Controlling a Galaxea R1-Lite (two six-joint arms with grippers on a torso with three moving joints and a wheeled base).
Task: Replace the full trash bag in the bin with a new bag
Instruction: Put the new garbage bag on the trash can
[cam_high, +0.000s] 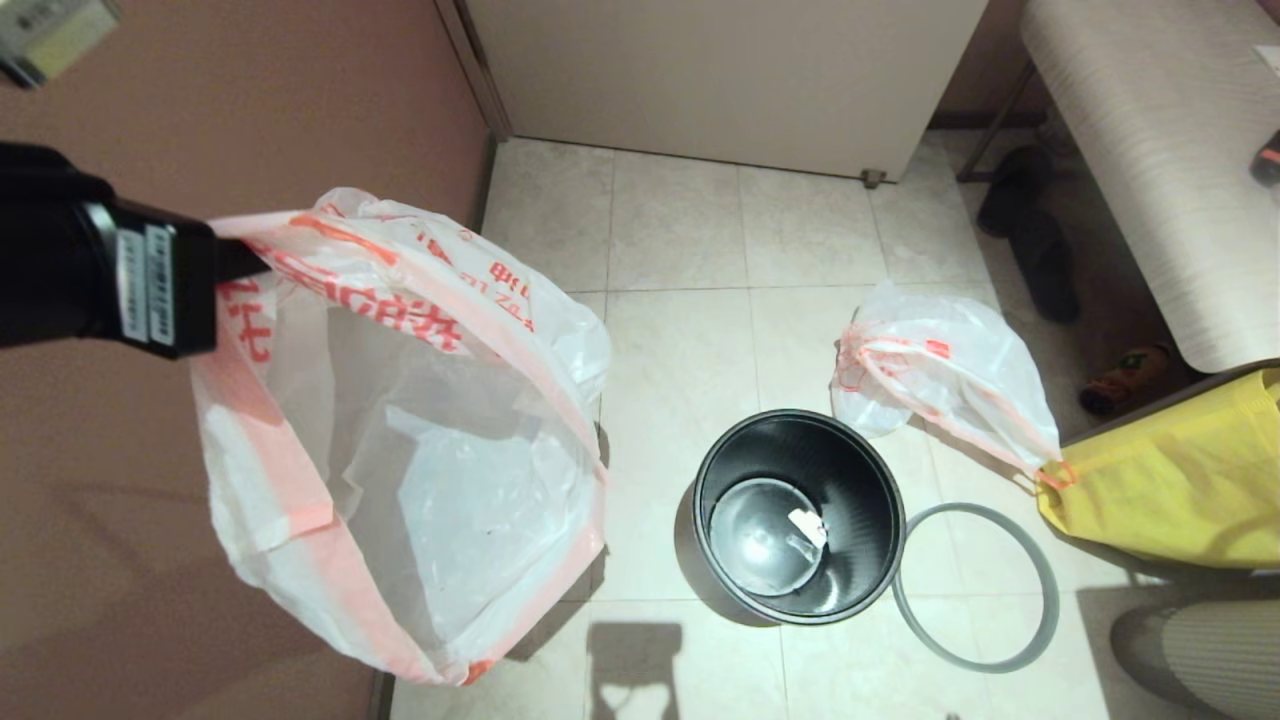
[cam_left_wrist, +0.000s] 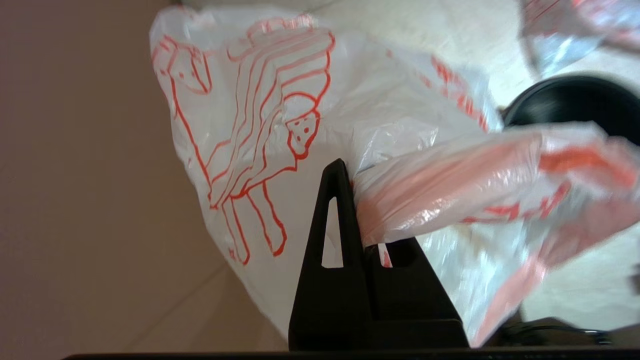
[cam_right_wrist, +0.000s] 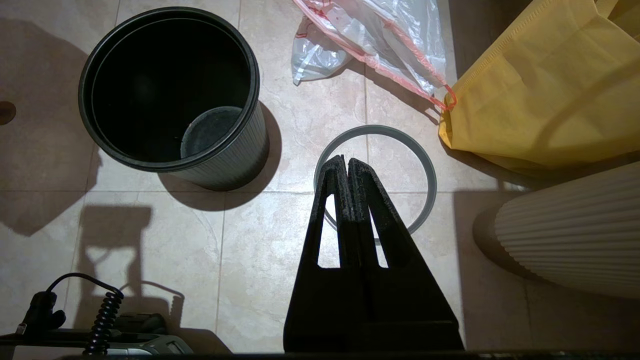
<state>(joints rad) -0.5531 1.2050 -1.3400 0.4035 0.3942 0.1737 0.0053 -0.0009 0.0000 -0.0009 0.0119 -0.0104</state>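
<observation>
My left gripper (cam_high: 255, 262) is raised at the left, shut on the pink-red hem of the new bag (cam_high: 400, 440). The bag hangs limp and empty with its mouth spread open. In the left wrist view its red line print shows beyond the gripper (cam_left_wrist: 352, 175). The black bin (cam_high: 860, 500) stands empty on the tiles, with a small paper scrap on its bottom. Its grey hoop (cam_high: 1049, 600) lies flat on the floor beside it. The full trash bag (cam_high: 940, 370) lies behind the bin. My right gripper (cam_right_wrist: 346, 159) hangs shut and empty on my side of the hoop (cam_right_wrist: 431, 185).
A yellow fabric bag (cam_high: 1190, 480) sits right of the hoop, touching the full bag's drawstring loop. A ribbed white object (cam_high: 1200, 650) stands at the near right. A padded bench (cam_high: 1150, 150) and dark shoes (cam_high: 1040, 250) are at the far right. A brown wall runs along the left.
</observation>
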